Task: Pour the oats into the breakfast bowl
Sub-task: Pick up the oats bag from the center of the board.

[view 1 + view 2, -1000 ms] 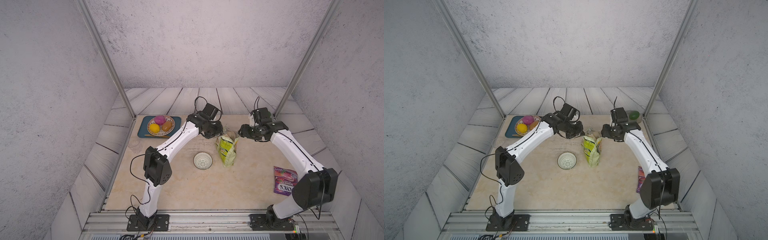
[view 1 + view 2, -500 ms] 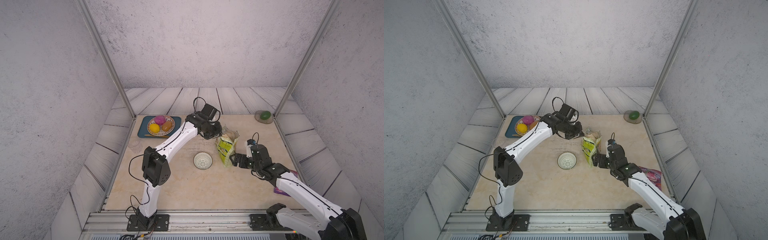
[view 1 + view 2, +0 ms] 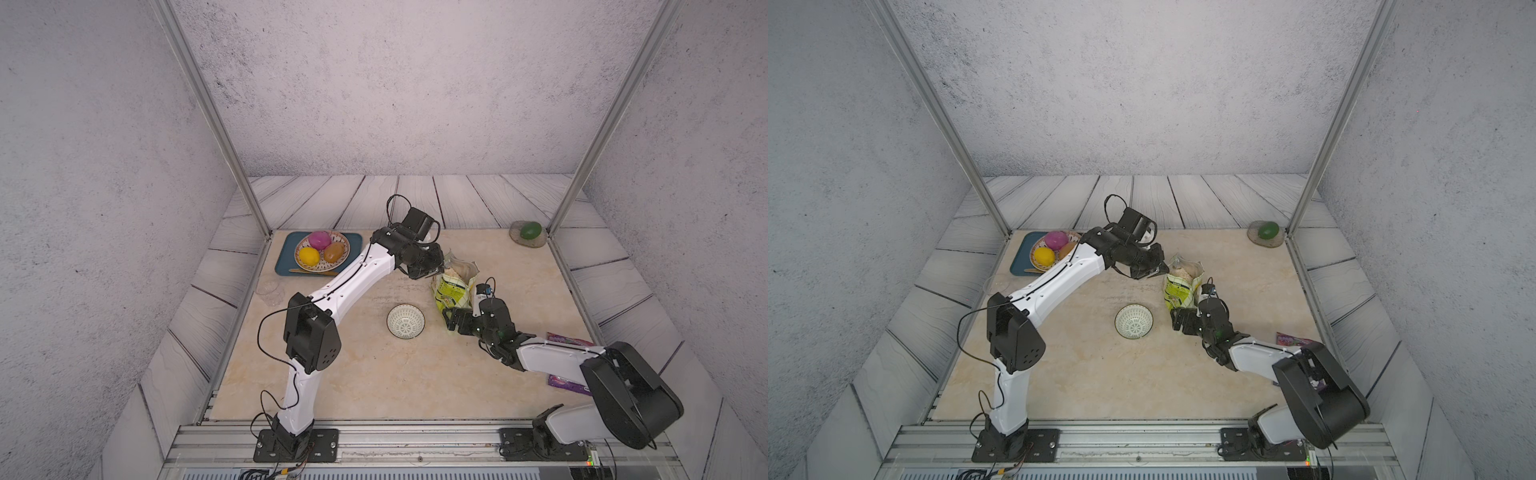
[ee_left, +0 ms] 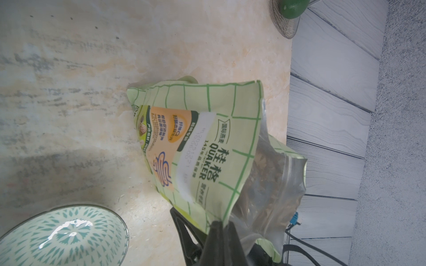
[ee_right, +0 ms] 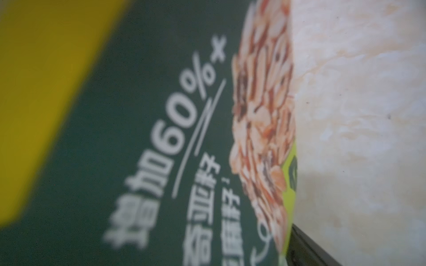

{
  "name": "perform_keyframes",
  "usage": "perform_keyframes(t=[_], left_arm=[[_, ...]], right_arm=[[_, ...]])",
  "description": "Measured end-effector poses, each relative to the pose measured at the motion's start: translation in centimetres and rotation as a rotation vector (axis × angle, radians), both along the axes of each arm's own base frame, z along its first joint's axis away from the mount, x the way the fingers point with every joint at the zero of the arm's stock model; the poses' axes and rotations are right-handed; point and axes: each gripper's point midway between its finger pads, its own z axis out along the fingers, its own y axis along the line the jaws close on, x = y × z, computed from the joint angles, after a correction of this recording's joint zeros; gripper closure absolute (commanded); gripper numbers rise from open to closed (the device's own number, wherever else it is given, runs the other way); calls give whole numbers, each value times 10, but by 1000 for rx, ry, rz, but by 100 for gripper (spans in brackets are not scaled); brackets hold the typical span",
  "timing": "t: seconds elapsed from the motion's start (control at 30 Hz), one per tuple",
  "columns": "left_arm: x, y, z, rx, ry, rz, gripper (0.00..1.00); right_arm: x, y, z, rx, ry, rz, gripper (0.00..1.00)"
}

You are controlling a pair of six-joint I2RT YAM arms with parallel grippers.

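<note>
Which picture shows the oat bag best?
The left wrist view: the oat pouch shows almost whole, with sharp print and its open top. In both top views the pouch looks small. The right wrist view shows only blurry print.

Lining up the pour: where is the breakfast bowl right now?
In both top views the breakfast bowl stands mid-table, left of the oat pouch and nearer the robot, with the right gripper close beside it.
</note>
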Motion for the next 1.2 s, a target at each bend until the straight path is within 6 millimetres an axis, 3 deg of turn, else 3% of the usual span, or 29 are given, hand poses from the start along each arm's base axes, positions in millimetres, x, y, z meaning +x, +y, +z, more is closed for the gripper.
perform_keyframes(t=[0.3,0.37,0.4,0.47,0.57,0.63,0.7,0.9,1.03,1.2], left_arm=[[-1,0,-2,-1,17,10,100],[-1,1,-3,0,21,12,100],[-1,1,-3,2,21,14,100],[-1,2,-4,10,22,18,100],[-1,6,-6,23,28,26,100],[1,9,-7,30,31,33,100],[3,12,-7,32,34,40,100],[15,33,2,20,40,81,99],[18,49,19,8,18,100,72],[18,83,61,-18,-96,152,61]], right_arm=[[24,3,-19,-2,-69,-40,1],[29,6,-21,9,-88,-42,8],[31,8,-22,14,-100,-41,14],[35,11,-21,18,-120,-37,36],[40,12,-14,10,-158,-37,84],[41,12,-9,-6,-174,-33,96],[39,11,-7,-38,-167,-22,100],[30,3,20,-192,-120,40,100],[16,-4,44,-285,-91,100,100],[-14,-24,57,-418,-6,163,100]])
